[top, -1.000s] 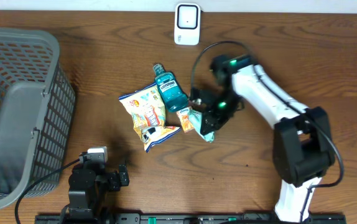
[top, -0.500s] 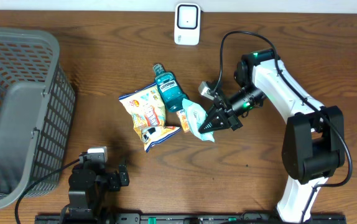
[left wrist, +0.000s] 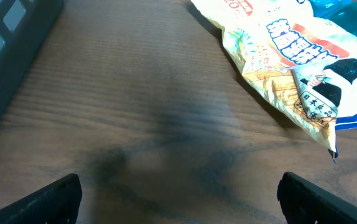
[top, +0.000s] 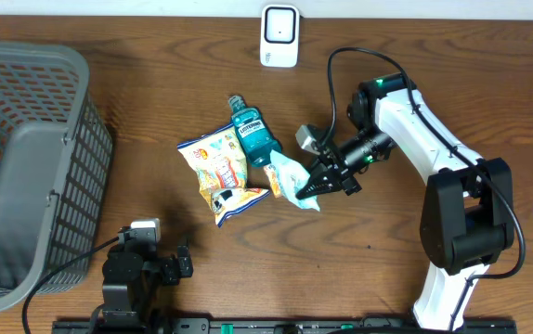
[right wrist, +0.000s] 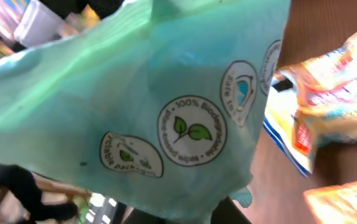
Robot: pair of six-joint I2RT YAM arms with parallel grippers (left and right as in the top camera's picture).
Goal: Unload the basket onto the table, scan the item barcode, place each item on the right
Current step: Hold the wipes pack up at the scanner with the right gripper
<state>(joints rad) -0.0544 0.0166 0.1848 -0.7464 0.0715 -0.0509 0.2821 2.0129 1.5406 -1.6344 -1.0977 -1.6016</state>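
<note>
Pouch (top: 292, 176) pinched at tips of right gripper (top: 305, 193), wrist swung sideways from a second ago; grip secured, carrying to scanner (top: 279, 35), well beyond fingertips, probably next. Left gripper (left wrist: 178, 200) spread wide.

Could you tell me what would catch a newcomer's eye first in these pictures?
The eye goes first to the right gripper, shut on a pale green packet near the middle of the table; in the right wrist view the packet's "100% Biodegradable" seals fill the frame. Just left of it lie a blue mouthwash bottle and a yellow snack bag. A large grey basket sits at the left edge and a white scanner at the far edge.
</note>
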